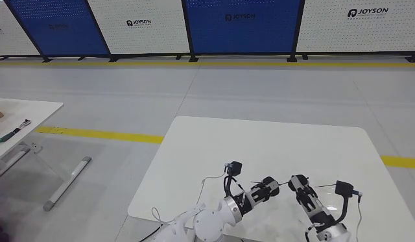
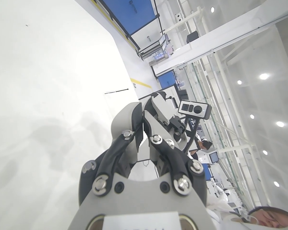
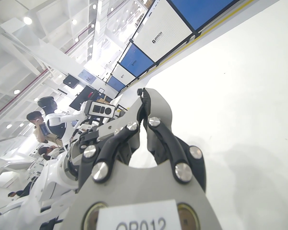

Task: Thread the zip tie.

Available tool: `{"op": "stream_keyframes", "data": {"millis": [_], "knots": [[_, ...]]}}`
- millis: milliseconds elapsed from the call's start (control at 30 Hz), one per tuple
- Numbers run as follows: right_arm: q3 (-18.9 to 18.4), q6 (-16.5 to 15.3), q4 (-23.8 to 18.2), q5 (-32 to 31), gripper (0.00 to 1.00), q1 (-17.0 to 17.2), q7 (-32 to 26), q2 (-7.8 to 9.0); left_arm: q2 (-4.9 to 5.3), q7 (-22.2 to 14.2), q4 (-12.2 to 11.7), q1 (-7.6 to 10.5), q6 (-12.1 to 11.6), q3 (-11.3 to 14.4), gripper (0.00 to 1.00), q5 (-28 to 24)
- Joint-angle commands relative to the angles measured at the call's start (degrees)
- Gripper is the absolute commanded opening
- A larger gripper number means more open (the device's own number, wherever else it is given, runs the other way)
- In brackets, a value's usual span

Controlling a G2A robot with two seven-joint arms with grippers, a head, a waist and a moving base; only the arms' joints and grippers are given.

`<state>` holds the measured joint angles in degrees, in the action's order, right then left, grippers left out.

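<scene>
At the far left edge of the top view, the corner of a side table (image 1: pixel 29 112) juts in with a small dark tool lying on it. Blue and white partition panels (image 1: pixel 243 15) run across the upper part of the frame, and a yellow floor line passes below them.

The white table (image 1: pixel 259 138) fills the lower centre and right. Both arms sit at its lower edge, pointing at each other. The left gripper (image 1: pixel 277 188) is right of centre in the lower part of the frame, aimed to the right. Its fingers are clenched. The left wrist view shows a thin black strip pinched between the pads, which looks like the strap of the zip tie (image 3: pixel 140 92).

Just to the right, the right gripper (image 1: pixel 292 180) faces it, and the two sets of tips nearly meet above the table. Its fingers are also clamped together. In the right wrist view the zip tie's small black head sticks out just past their tips. The zip tie is therefore off the table, held between the two grippers in the lower right of the top view.

Further right, beyond the right gripper, the end of the held zip tie (image 2: pixel 116 91) sticks out above the table.
</scene>
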<state>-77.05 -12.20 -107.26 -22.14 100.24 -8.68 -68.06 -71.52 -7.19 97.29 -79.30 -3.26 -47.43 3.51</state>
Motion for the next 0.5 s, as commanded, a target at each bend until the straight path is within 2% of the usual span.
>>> {"op": "stream_keyframes", "data": {"millis": [0, 467], "knots": [[0.09, 0.16, 0.01, -0.06, 0.0, -0.1, -0.17, -0.02, -0.01, -0.12, 0.02, -0.01, -0.04, 0.0, 0.0, 0.07], [0.05, -0.06, -0.22, 2.18, 0.0, -0.55, -2.15, -0.08, -0.19, -0.63, 0.5, 0.07, -0.42, 0.25, 0.0, 0.56]]}}
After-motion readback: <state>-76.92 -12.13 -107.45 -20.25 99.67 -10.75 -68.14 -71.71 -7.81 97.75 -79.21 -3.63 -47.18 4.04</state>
